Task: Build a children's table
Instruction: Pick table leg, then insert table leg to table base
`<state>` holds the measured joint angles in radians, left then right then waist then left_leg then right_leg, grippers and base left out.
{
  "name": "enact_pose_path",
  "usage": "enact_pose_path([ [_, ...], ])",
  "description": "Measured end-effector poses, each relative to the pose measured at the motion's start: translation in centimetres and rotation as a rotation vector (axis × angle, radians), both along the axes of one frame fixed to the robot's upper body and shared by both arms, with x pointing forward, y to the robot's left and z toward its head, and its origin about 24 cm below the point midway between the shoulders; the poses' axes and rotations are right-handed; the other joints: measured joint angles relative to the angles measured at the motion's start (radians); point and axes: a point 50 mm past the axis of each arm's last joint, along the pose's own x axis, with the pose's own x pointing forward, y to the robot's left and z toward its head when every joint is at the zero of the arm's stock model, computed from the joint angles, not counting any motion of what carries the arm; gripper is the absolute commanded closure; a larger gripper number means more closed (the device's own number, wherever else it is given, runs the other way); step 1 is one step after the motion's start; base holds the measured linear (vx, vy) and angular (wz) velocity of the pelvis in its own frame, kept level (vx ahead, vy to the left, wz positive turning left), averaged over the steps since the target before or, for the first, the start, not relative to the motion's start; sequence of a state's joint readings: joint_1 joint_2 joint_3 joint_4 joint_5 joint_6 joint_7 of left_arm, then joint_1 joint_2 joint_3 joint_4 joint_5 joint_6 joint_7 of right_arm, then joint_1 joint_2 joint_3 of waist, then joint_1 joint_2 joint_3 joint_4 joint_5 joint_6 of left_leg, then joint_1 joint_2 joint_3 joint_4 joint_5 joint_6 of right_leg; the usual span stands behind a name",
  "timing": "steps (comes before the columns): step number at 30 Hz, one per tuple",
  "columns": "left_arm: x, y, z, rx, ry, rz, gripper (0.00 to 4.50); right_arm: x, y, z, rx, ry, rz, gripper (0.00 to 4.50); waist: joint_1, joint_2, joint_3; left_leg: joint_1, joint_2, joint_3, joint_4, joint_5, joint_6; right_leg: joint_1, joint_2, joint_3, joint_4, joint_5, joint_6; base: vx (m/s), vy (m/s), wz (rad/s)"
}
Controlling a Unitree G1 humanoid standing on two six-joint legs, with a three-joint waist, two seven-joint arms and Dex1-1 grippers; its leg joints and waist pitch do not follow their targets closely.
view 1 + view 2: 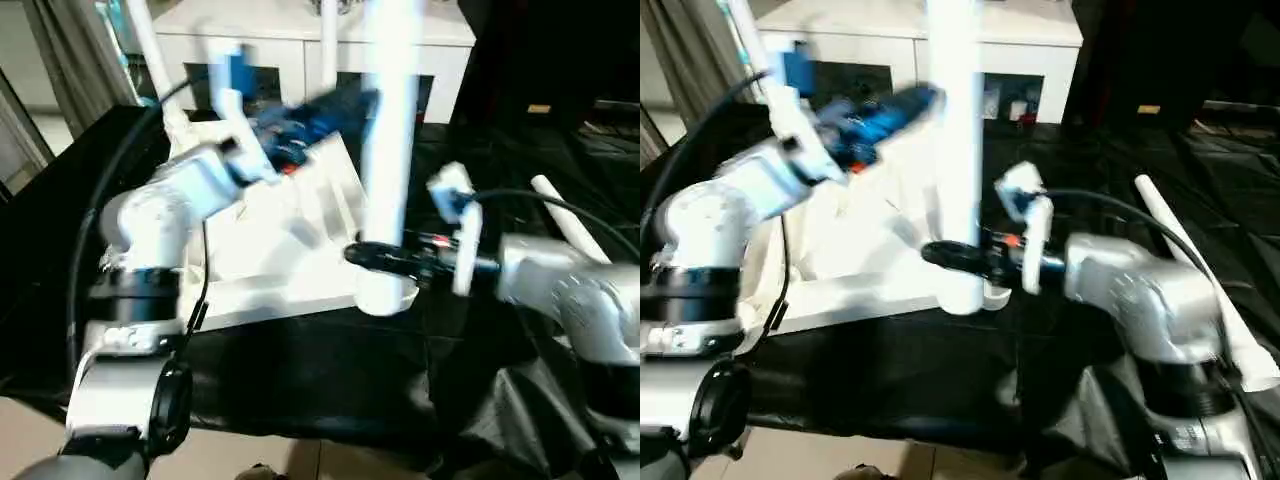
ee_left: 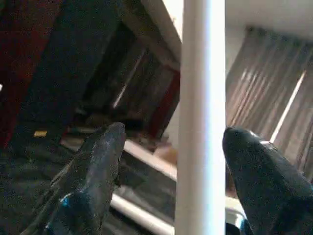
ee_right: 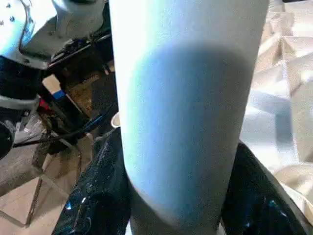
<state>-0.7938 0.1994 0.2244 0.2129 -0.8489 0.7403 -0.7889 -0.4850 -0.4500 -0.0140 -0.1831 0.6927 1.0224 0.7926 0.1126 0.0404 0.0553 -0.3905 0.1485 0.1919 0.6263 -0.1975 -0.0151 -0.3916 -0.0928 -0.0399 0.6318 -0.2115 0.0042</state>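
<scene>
The children's table top [image 1: 290,235] lies upside down on black cloth, its white ribbed underside facing up. One white leg [image 1: 392,150] stands upright with its flared end [image 1: 385,295] at the top's near right corner. My right gripper [image 1: 378,258] is shut on this leg just above the flare, a black finger [image 3: 100,186] pressed to each side. Higher up the same leg, my left gripper [image 2: 173,139] is open: the leg [image 2: 201,117] passes between its fingers [image 2: 98,161] with a gap on one side. Its blue body [image 1: 885,115] reaches in from the left.
Another leg [image 1: 1200,270] lies on the black cloth [image 1: 330,370] to the right, beyond my right forearm. Two more white legs [image 1: 150,50] [image 1: 328,50] rise at the far side of the top. A white cabinet [image 1: 300,40] stands close behind.
</scene>
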Motion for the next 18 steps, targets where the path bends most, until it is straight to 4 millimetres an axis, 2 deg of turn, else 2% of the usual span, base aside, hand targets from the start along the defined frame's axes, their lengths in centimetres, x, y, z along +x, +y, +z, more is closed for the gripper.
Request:
enact_pose_path([
  [2, -0.5, -0.1, -0.5, -0.030, 0.014, -0.021, 0.90, 0.0, -0.3, -0.1, 0.003, 0.004, -0.014, 2.62, 0.000, -0.003, 0.001, 0.000, 0.000, 0.000, 0.000, 0.000, 0.000, 0.000, 0.000, 0.000, 0.000, 0.000, 0.000, 0.000, 0.000, 0.00],
  [5, -1.0, -0.2, -0.1, -0.045, -0.006, -0.041, 0.90, 0.1, -0.4, -0.1, 0.006, 0.003, -0.029, 2.62, 0.001, -0.006, 0.002, 0.000, 0.000, 0.000, 0.000, 0.001, 0.000, 0.000, 0.000, 0.000, 0.001, 0.000, 0.000, 0.000, 0.000, 0.00],
  [8, -0.9, -0.2, 0.0, -0.007, -0.003, 0.022, 0.90, 0.6, -0.3, -0.4, 0.010, -0.007, -0.084, 2.62, 0.000, -0.007, 0.002, 0.002, 0.000, 0.000, 0.000, 0.001, 0.000, 0.002, 0.000, 0.001, 0.001, 0.000, 0.000, 0.000, 0.000, 0.00],
  [11, 0.4, 0.2, -2.7, 0.247, 0.065, 0.233, 0.90, 1.9, -0.5, -0.7, -0.025, -0.078, -0.244, 2.62, -0.003, -0.005, 0.001, 0.004, 0.000, 0.000, 0.000, 0.002, -0.001, 0.003, 0.000, 0.001, 0.000, 0.001, 0.001, 0.000, 0.000, 0.00],
  [15, 0.8, 1.4, -9.4, 0.518, 0.222, 0.477, 0.90, 3.1, -1.6, -1.1, -0.083, -0.210, -0.479, 2.62, -0.014, -0.005, 0.001, -0.001, 0.000, 0.000, -0.001, 0.004, -0.005, 0.000, 0.000, 0.000, -0.003, 0.002, 0.005, 0.000, 0.000, 0.00],
  [17, 0.6, 1.6, -10.4, 0.575, 0.219, 0.517, 0.90, 2.9, -2.0, -1.6, -0.130, -0.234, -0.517, 2.62, -0.015, -0.005, 0.001, -0.008, 0.000, -0.001, 0.000, 0.004, -0.005, -0.006, 0.000, 0.000, -0.004, 0.004, 0.009, 0.000, 0.000, 0.00],
  [18, 0.6, 1.5, -10.2, 0.586, 0.162, 0.521, 0.90, 2.8, -2.0, -2.0, -0.155, -0.243, -0.537, 2.62, -0.015, -0.003, 0.001, -0.013, 0.000, -0.001, 0.000, 0.004, -0.004, -0.011, 0.000, 0.000, -0.004, 0.006, 0.011, 0.000, 0.000, 0.00],
])
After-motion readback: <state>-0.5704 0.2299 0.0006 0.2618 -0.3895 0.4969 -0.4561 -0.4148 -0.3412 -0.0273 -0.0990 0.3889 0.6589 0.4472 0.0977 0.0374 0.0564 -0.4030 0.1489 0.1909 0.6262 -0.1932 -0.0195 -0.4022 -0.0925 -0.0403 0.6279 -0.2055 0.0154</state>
